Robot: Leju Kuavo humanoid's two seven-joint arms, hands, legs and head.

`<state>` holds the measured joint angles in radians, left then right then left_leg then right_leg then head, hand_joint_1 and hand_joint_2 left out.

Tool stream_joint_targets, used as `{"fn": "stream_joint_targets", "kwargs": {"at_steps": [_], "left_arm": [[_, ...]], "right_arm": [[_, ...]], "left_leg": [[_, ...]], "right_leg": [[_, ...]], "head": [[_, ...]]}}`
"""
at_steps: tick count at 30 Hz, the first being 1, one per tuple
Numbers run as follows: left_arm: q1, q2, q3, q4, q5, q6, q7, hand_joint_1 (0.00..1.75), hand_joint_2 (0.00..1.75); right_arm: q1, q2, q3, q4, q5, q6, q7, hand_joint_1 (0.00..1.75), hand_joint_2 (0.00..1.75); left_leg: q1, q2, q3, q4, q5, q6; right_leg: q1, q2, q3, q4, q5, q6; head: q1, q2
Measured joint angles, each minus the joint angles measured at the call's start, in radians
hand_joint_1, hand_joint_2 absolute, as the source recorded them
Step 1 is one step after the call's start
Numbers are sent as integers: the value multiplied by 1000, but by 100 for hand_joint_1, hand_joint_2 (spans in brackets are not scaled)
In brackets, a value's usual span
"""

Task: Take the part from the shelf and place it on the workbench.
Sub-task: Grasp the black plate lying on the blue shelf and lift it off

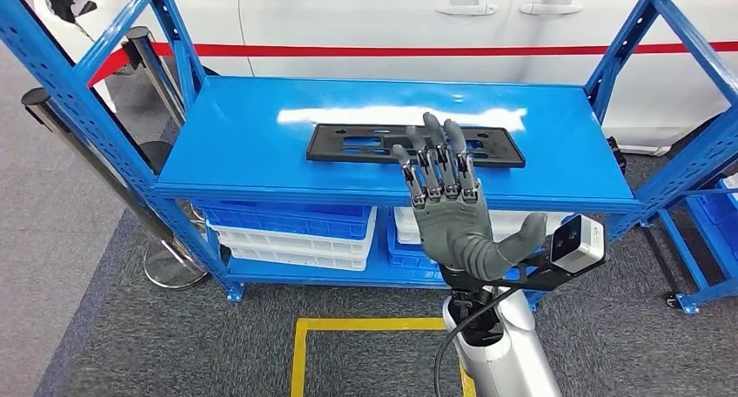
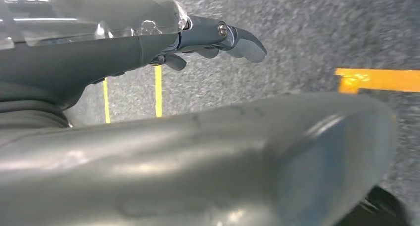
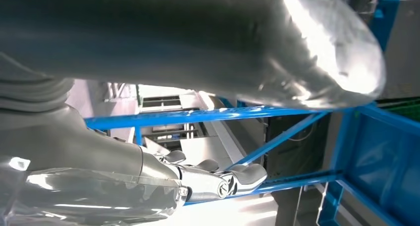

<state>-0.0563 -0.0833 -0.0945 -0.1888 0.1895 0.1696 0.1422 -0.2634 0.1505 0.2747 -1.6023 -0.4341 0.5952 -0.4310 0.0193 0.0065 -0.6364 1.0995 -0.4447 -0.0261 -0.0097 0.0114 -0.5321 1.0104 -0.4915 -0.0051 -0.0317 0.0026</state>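
Note:
A flat black rectangular part [image 1: 365,144] with cut-outs lies on the top of the blue shelf [image 1: 235,136]. My right hand [image 1: 448,210] is raised in front of the shelf edge, palm toward me, fingers straight and apart, thumb out to the side, holding nothing. Its fingertips overlap the part's near edge in the head view; contact cannot be judged. The right wrist view has the right hand's fingers [image 3: 218,179] extended against blue shelf beams. In the left wrist view my left hand [image 2: 208,42] hangs over grey carpet with fingers stretched out and empty.
Blue and white bins [image 1: 291,232] sit on the lower shelf level. A white car [image 1: 418,23] stands behind the shelf. Stanchion posts [image 1: 61,136] stand at the left. Yellow tape [image 1: 300,349] marks the carpet. Another blue rack [image 1: 709,205] is at the right.

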Motion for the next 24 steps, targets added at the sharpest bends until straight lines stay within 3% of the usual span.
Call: {"fn": "stream_joint_targets", "kwargs": {"at_steps": [2,5,7,10,11,12,13,14,15,17,19,21,23,24], "left_arm": [[-1,0,-1,1,0,-2,0,0,0],[-3,0,-2,2,-1,-3,0,0,0],[-2,0,-2,2,-1,-4,0,0,0],[-2,0,-3,2,-1,-4,0,0,0],[-2,0,-4,2,-1,-4,0,0,0],[-1,0,-4,2,-1,-4,0,0,0],[-1,0,-4,2,-1,-4,0,0,0],[-1,0,-4,2,-2,-4,0,0,0],[-1,0,-5,3,-2,-4,0,0,0],[-5,-1,-7,4,-2,-4,0,0,0],[-6,-1,-8,5,-3,-4,0,0,0],[-5,-1,-8,5,-4,-4,1,0,0],[-7,0,-8,5,-4,-4,2,0,0],[-8,0,-8,5,-4,-4,2,0,0]], "right_arm": [[-1,0,0,0,5,-3,-2,0,0],[-1,0,0,0,8,-4,-3,0,0],[-3,-1,0,-1,9,-3,-4,0,0],[-1,-1,0,-1,9,-3,-5,0,131],[1,-1,0,0,9,-3,-5,0,175],[2,-2,0,1,10,-3,-5,0,175],[1,-2,0,1,10,-3,-6,0,175],[1,-2,0,1,10,-3,-7,0,175],[0,-2,0,2,10,-3,-9,0,175],[-2,-3,0,3,12,-3,-11,0,175],[-3,-3,0,2,13,-2,-11,0,87],[-4,-3,0,1,13,-2,-12,0,87],[-7,-3,0,1,13,-2,-13,0,175],[-7,-3,0,1,13,-2,-13,0,175]], "left_leg": [[-2,-3,24,-51,2,14],[-3,-5,36,-59,-8,39],[-1,-5,52,-65,-15,52],[-4,-5,69,-67,-31,61],[-5,-6,77,-67,-37,61],[-6,-7,87,-67,-45,61],[-8,-7,99,-68,-54,60],[-9,-7,110,-69,-62,59],[-11,-8,121,-70,-70,57],[-12,-8,133,-76,-82,48],[-14,-6,146,-72,-80,35],[-14,-4,153,-49,-87,24],[-12,-5,114,25,-125,18],[-10,-5,77,83,-151,14]], "right_leg": [[3,3,2,8,-11,12],[3,2,2,23,-14,26],[1,-3,-34,92,-34,34],[-1,-6,-160,272,-91,41],[-1,-6,-191,300,-90,40],[-1,-6,-204,290,-66,37],[1,-6,-198,245,-23,31],[5,-7,-179,177,33,22],[11,-8,-160,116,70,13],[22,-10,-135,40,90,-7],[24,-9,-120,18,79,-20],[17,-8,-93,0,85,-23],[11,-9,-73,-9,82,-25],[11,-9,-69,-10,79,-27]], "head": [[1,0],[4,0],[6,0],[8,0],[8,0],[8,0],[8,0],[8,0],[6,0],[6,0],[8,0],[7,0],[6,0],[5,0]]}}
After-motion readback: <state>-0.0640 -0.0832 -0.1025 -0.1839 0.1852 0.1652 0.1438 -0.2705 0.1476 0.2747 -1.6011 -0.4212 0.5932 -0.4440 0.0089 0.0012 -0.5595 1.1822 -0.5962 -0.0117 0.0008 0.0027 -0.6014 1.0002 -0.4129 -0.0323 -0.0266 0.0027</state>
